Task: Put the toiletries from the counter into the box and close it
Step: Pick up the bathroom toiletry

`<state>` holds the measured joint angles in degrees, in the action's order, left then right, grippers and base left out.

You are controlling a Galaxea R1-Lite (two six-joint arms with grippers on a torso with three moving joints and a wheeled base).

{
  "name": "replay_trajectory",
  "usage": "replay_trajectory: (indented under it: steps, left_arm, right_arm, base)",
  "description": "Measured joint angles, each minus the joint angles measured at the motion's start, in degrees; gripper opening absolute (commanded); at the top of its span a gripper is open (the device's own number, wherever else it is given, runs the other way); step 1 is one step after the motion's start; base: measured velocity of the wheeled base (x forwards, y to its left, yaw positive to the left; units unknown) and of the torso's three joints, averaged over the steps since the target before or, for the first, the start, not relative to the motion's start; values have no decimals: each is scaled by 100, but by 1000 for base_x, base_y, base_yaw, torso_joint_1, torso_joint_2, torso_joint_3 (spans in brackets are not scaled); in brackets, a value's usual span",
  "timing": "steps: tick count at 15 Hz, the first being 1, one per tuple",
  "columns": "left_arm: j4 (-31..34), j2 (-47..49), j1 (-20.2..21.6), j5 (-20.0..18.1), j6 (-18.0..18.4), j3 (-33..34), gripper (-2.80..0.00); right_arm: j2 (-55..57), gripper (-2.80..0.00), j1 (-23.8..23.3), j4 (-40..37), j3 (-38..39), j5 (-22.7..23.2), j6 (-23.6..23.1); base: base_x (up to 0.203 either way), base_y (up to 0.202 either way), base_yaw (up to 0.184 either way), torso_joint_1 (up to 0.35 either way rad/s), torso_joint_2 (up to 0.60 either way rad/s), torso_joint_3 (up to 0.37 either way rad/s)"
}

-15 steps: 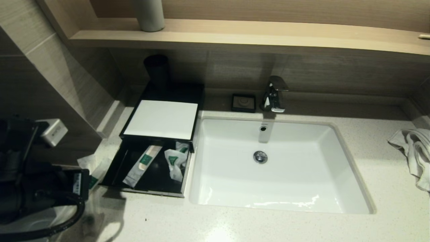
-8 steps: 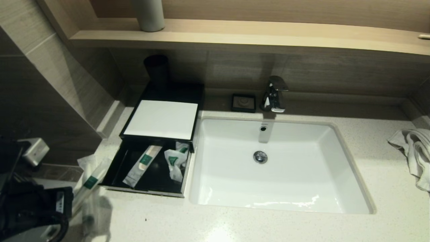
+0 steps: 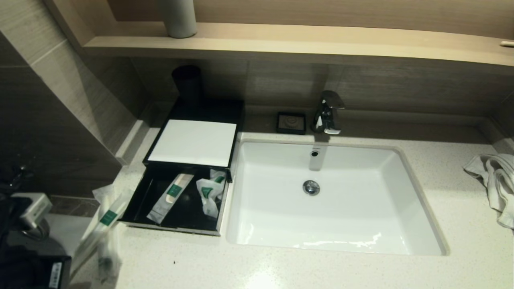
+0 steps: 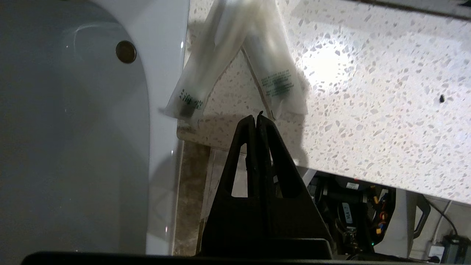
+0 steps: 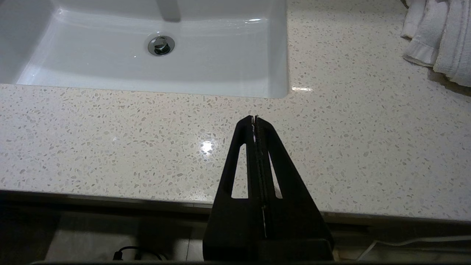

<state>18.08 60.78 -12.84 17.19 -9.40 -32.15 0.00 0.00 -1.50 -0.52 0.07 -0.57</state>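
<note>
The black box [image 3: 195, 141] sits on the pale speckled table [image 3: 305, 269] just left of the white sink [image 3: 409, 188], its white top panel shut and its front drawer [image 3: 138, 200] pulled out toward the robot. Inside the drawer lie a long thin sachet [image 3: 170, 197] with a green label, set at a slant, and a crumpled short pouch [image 3: 209, 193] beside it near the drawer's right wall. Two more long sachets [image 3: 105, 222] lie on the table just outside the drawer's left wall, at the table's left front corner, with their near ends reaching over the edge; in the left wrist view they cross near their far ends and spread apart toward the camera, one [image 4: 200, 73] hanging past the table edge, the other [image 4: 276, 77] lying on the stone. The left gripper [image 4: 256, 117] hangs low off that corner, just short of the near ends of the two sachets, its jaws closed flat together with nothing between them. The right gripper [image 5: 254, 118] is parked in front of the table, below the sink's right front corner, jaws also pressed closed and empty. A white towel [image 3: 496, 180] is bunched at the table's far right, a small black square dish [image 3: 291, 122] rests behind the sink beside the chrome tap [image 3: 328, 112], and a dark cup [image 3: 187, 82] stands behind the box
</note>
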Motion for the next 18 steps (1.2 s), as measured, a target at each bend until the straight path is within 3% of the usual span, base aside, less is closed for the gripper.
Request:
replay_trajectory:
  steps: [6, 11, 14, 16, 18]
  left_arm:
    - [-185, -350, -2, -26, 741, 568, -280]
    - [-991, 137, 130, -68, 1111, 569, -280]
    - [-2063, 716, 936, -208, 1746, 534, -280]
    - [-2616, 945, 1549, -662, 2202, 488, -280]
    - [-2703, 1065, 2025, -1245, 2375, 381, -280]
  right_arm:
    - [0, -280, 0, 1, 0, 0, 0]
    - [0, -280, 0, 1, 0, -2, 0]
    - [0, -280, 0, 1, 0, -2, 0]
    - [0, -280, 0, 0, 0, 1, -2]
    - [0, -280, 0, -1, 0, 0, 0]
  base:
    - [0, 0, 0, 0, 0, 0]
    - [0, 0, 0, 0, 0, 0]
    - [0, 0, 0, 0, 0, 0]
    - [0, 0, 0, 0, 0, 0]
    - [0, 0, 0, 0, 0, 0]
